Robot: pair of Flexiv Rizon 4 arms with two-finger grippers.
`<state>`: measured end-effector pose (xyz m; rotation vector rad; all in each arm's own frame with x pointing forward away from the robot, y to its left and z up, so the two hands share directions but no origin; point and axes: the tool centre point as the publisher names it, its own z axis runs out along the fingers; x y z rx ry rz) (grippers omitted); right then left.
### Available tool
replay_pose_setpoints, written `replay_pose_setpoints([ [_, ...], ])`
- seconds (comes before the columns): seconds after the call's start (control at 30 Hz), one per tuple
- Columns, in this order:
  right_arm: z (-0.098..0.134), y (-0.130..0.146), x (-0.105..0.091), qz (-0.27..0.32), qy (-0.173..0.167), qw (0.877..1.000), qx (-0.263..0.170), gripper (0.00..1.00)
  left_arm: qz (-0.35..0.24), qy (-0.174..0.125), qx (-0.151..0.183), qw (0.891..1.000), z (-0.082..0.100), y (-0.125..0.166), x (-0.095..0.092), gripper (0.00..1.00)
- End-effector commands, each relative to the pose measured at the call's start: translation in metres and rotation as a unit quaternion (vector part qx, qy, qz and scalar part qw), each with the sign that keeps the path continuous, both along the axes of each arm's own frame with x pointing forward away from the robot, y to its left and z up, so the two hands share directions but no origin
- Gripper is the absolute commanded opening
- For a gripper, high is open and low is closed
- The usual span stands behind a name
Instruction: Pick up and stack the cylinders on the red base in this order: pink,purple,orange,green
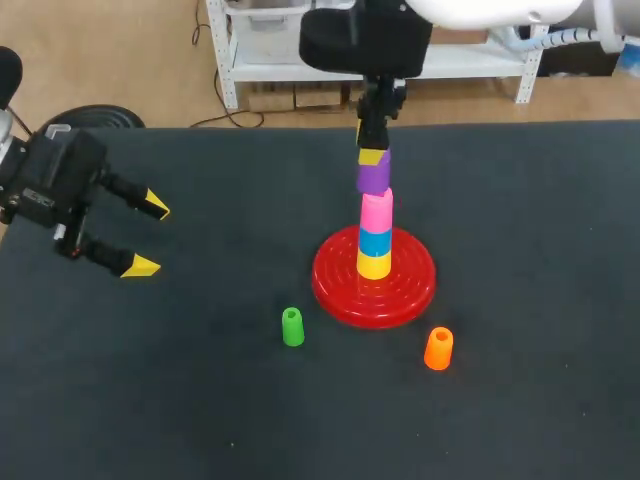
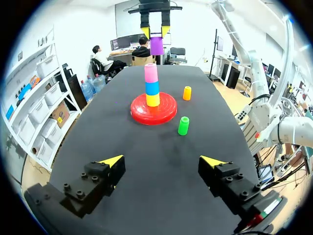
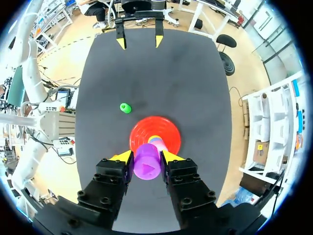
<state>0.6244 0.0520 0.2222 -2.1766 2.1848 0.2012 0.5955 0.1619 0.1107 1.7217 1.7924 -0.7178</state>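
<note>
On the red base stands a stack of yellow, blue and pink cylinders, the pink cylinder on top. My right gripper hangs directly over it, shut on the purple cylinder, which hovers just above the pink one and looks slightly tilted. In the right wrist view the purple cylinder sits between the yellow tips, over the red base. The green cylinder stands left of the base, the orange cylinder in front of it to the right. My left gripper is open at the far left, holding nothing.
The black tabletop spreads wide around the base. In the left wrist view the stack, the green cylinder and the orange cylinder lie well ahead of my open left gripper.
</note>
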Motion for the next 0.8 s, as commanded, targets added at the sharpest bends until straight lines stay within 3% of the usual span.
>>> replay_pose_setpoints([
  [0.03,-0.007,-0.004,-0.002,-0.003,0.003,1.000,0.002,0.00,0.000,-0.001,-0.001,1.000,-0.001,0.000,0.000,1.00],
  [0.8,-0.027,-0.008,0.007,-0.010,0.019,1.000,0.005,0.00,0.000,-0.001,-0.001,1.000,-0.001,0.000,0.000,1.00],
])
